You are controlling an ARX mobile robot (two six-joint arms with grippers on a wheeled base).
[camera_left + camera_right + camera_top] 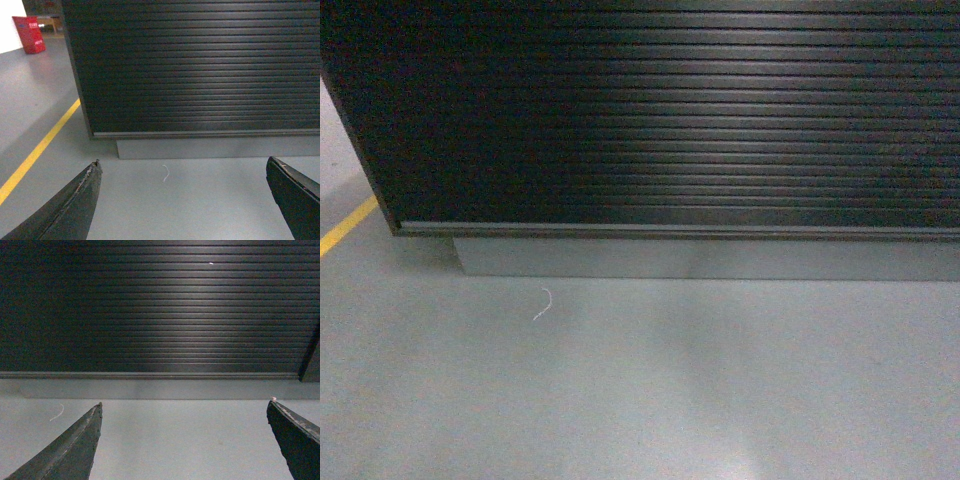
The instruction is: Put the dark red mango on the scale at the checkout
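The checkout fills the head view from nine to three o'clock, ribbed black front above grey floor. The mango and scale are out of sight. Left gripper and right gripper are both spread wide, empty. A white thread lies at twelve o'clock from the left gripper.

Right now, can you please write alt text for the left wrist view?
The ribbed black front of the checkout fills most of the upper view, with both open fingers of the left gripper low in frame. A yellow floor line and a red box lie left.
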